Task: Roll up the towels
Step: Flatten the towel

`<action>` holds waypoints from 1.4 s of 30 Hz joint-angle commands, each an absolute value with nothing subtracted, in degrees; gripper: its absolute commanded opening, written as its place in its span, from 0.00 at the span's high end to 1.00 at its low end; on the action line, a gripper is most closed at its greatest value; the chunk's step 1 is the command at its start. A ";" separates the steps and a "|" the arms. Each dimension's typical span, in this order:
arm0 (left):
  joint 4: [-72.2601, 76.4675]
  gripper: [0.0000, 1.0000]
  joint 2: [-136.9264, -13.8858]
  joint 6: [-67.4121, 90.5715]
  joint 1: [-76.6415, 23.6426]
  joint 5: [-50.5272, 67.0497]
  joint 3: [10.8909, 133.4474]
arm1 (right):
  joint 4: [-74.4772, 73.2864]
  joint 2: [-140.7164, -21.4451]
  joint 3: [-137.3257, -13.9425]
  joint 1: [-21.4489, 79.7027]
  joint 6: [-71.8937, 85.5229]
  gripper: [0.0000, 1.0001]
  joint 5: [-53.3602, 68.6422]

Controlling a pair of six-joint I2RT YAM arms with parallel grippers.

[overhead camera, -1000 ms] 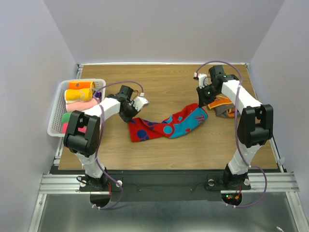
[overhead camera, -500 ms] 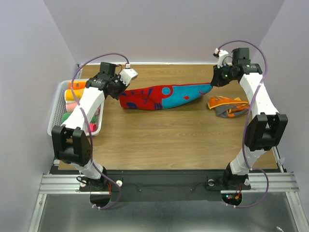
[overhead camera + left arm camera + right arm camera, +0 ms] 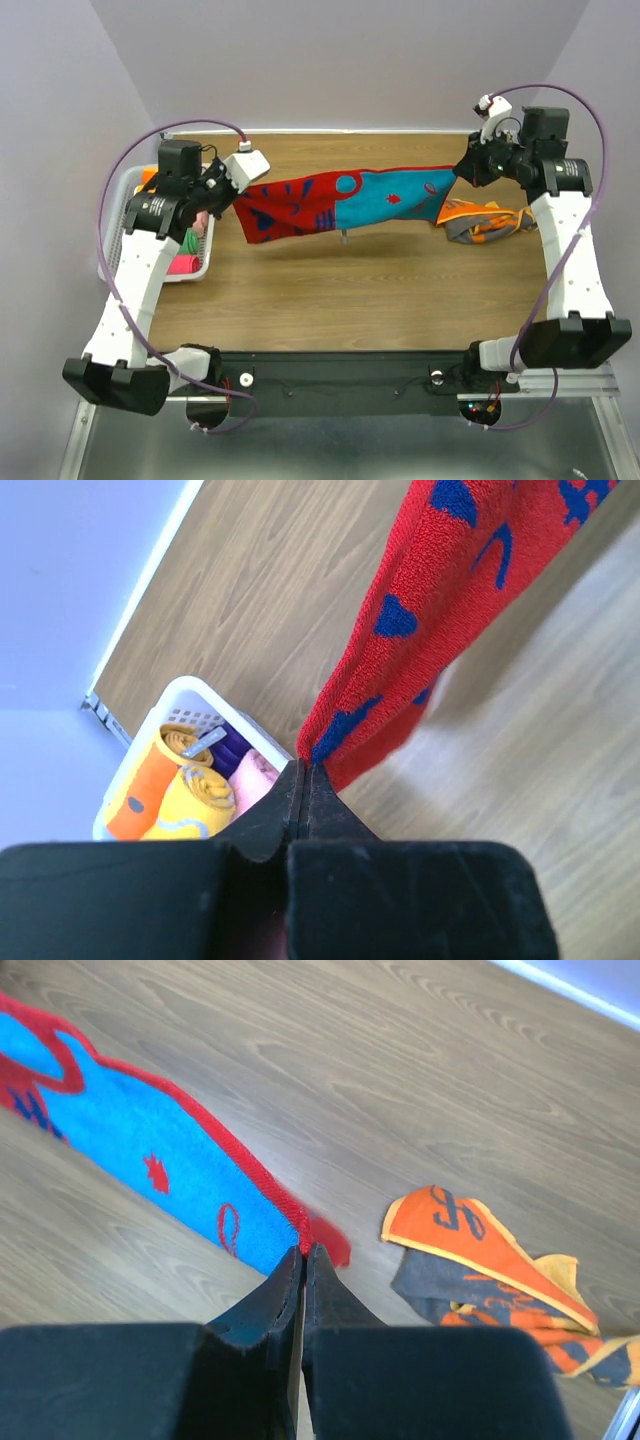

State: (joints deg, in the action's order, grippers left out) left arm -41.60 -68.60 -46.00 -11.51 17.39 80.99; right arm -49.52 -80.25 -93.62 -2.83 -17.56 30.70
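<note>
A red and blue towel hangs stretched in the air above the table between both grippers. My left gripper is shut on its red corner, near the basket. My right gripper is shut on its blue end's red edge, at the far right. The towel's lower edge sags toward the table. A crumpled orange and grey towel lies on the table at the right, also in the right wrist view.
A white basket at the table's left edge holds several rolled towels, orange, yellow and pink. The wooden table has purple walls on three sides.
Both grippers have lifted and moved apart, left toward the basket, right toward the far right. The towel went from bunched on the table to spread out and raised.
</note>
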 commanded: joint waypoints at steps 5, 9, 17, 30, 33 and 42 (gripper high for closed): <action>-49.58 1.00 -69.95 -51.68 -11.25 23.90 81.12 | -49.40 -80.05 -89.75 -3.08 -17.05 0.99 31.81; -45.54 1.00 -75.49 -50.01 -10.99 21.98 80.24 | -47.73 -84.98 -89.74 -3.08 -17.14 0.99 31.73; -33.41 1.00 -89.37 -46.23 -9.23 17.84 83.67 | -39.82 -97.73 -94.30 -3.08 -16.17 0.99 29.88; -29.01 1.00 -90.45 -43.15 -6.33 20.39 97.65 | -39.38 -103.72 -113.82 -4.57 -14.06 0.99 32.96; -26.98 1.00 -85.00 -46.66 -6.15 21.97 89.95 | -39.38 -100.91 -108.05 -4.75 -16.34 0.99 34.18; -28.82 1.00 -76.29 -58.26 -6.94 24.44 62.27 | -39.20 -94.84 -82.55 -4.75 -26.98 0.99 33.05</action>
State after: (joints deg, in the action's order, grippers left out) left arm -26.76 -76.18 -52.01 -6.35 22.81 72.07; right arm -38.96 -96.51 -89.71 -4.45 -21.32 33.43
